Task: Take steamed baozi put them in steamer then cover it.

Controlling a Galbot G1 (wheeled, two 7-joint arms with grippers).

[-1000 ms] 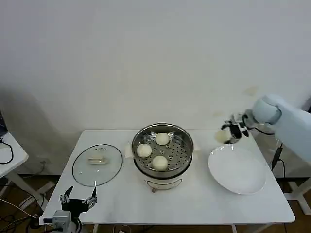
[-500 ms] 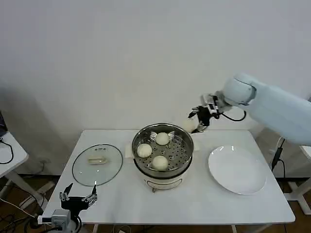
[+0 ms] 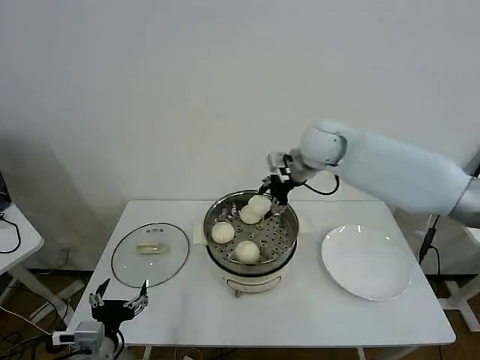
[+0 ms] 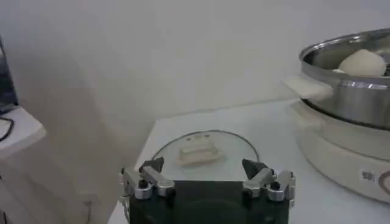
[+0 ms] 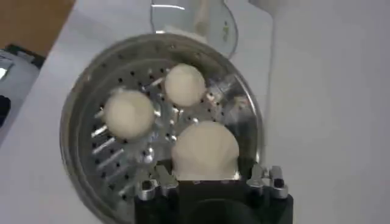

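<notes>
The steamer (image 3: 264, 264) stands mid-table, a steel pot on a cream base. Three baozi lie in its perforated basket (image 3: 222, 232) (image 3: 247, 251) (image 3: 248, 216). My right gripper (image 3: 270, 201) hangs over the basket's far right side, shut on a fourth baozi (image 3: 260, 203). From the right wrist, that baozi (image 5: 205, 149) sits between the fingers of my right gripper (image 5: 207, 175), above the steamer (image 5: 70, 134) with two baozi below. The glass cover (image 3: 150, 253) lies flat on the table, left of the steamer. My left gripper (image 3: 118, 304) waits open at the table's front left corner, near the cover (image 4: 201, 149).
An empty white plate (image 3: 366, 262) lies on the table to the right of the steamer. The white table ends close behind the steamer at a white wall. A small side table (image 3: 15, 236) stands off to the left.
My right gripper has carried the baozi left, from beside the plate to above the steamer's basket. The left arm has barely moved.
</notes>
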